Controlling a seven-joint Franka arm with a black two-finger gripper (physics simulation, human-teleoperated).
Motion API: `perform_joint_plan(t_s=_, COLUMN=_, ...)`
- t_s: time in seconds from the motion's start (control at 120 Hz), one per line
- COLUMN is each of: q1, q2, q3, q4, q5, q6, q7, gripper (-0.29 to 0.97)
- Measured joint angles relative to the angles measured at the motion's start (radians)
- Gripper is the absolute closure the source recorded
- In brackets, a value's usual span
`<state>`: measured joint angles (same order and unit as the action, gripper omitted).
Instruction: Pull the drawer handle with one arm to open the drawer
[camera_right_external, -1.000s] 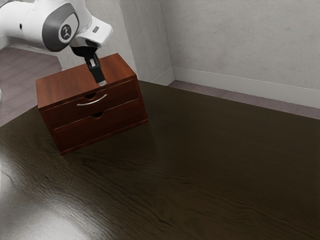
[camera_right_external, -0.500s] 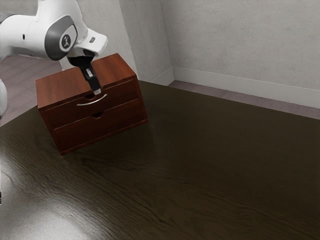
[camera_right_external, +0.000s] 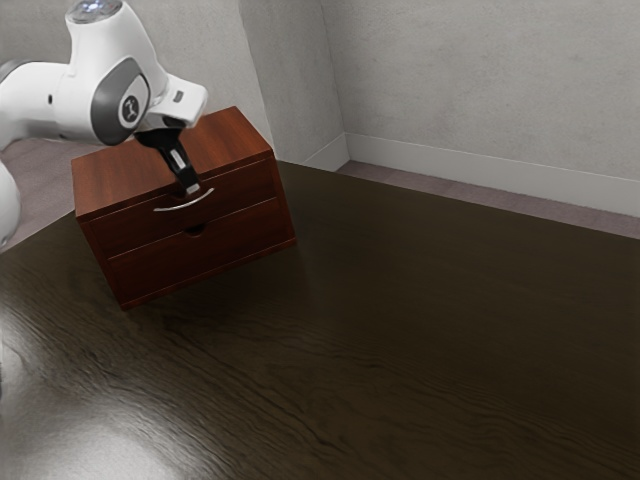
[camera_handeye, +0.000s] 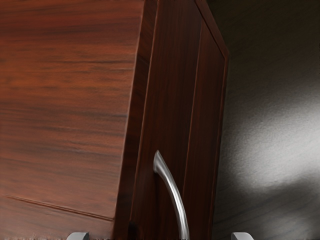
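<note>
A reddish-brown wooden cabinet (camera_right_external: 150, 165) with two drawers stands at the back left of the dark table (camera_right_external: 420, 330). Its upper drawer (camera_right_external: 245, 185) carries a curved silver handle (camera_right_external: 178, 206) and sits flush with the cabinet front. My black gripper (camera_right_external: 192, 189) hangs down over the cabinet's front top edge, its tips just above the middle of the handle. In the wrist view the handle (camera_handeye: 171, 192) runs along the drawer front (camera_handeye: 167, 90) and passes between my two light fingertips (camera_handeye: 77, 235), which stand wide apart without touching it. The gripper is open.
The lower drawer (camera_right_external: 205, 255) shows a small notch and no bar handle. Grey walls with a white skirting board (camera_right_external: 480, 165) rise behind the table. The dark tabletop stretches wide toward the exterior view's right and front.
My arm has drawn back toward the exterior view's left, and the gripper has come down from the cabinet's top edge to just above the handle. The cabinet and drawers have not moved.
</note>
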<state>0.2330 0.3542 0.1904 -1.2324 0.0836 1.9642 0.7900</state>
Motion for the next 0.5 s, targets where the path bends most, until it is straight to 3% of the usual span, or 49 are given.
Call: perform_joint_plan(t_s=0.5, q1=-0.004, q2=-0.071, q3=0.003, q4=-0.147, q5=0.056, q6=0.059, q7=0.024, gripper=0.45)
